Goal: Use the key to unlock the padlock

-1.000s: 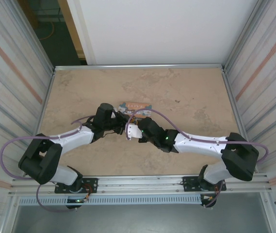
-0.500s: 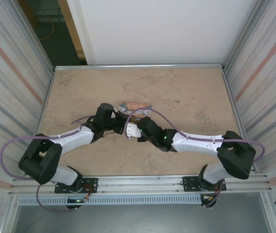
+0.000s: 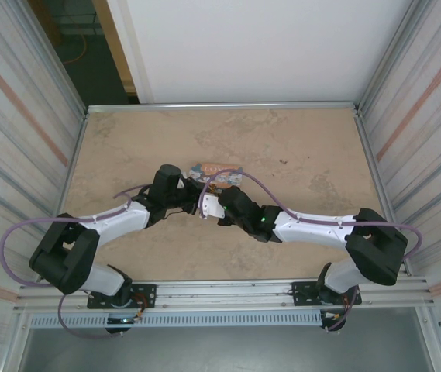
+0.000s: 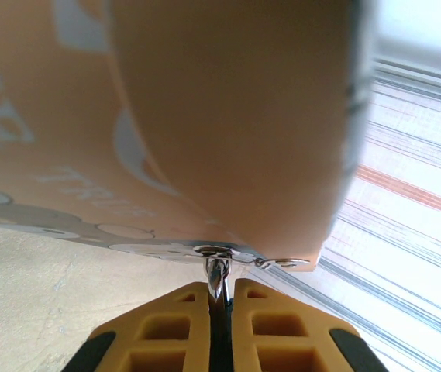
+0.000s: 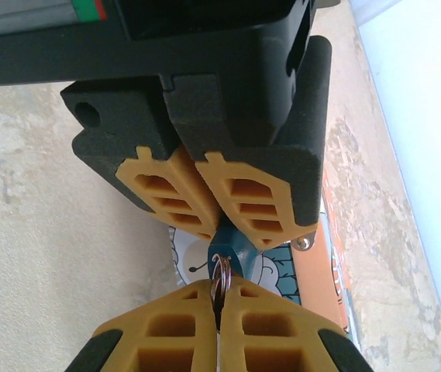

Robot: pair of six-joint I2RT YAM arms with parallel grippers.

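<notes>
A tiny teal padlock [image 5: 234, 252] is pinched between the yellow pads of my left gripper [image 5: 218, 226], just above the "LOVE" tin [image 5: 322, 271]. My right gripper [image 5: 220, 291] faces it from the near side, shut on a coppery split ring [image 5: 220, 275] at the padlock's near end. The key itself is hidden between those pads. In the left wrist view my left gripper [image 4: 220, 287] is shut on a shiny metal piece [image 4: 218, 277] that reaches up to the tin's [image 4: 228, 116] rim. From above, both grippers [image 3: 195, 200] [image 3: 205, 206] meet tip to tip just in front of the tin [image 3: 216, 171].
The tan table [image 3: 305, 147] is fenced by a metal rail, with corrugated walls left and right. Purple cables loop off both arms. Open tabletop lies behind the tin and to either side.
My right gripper has closed down onto the ring and edged a little left toward the left gripper. The left arm has stayed put.
</notes>
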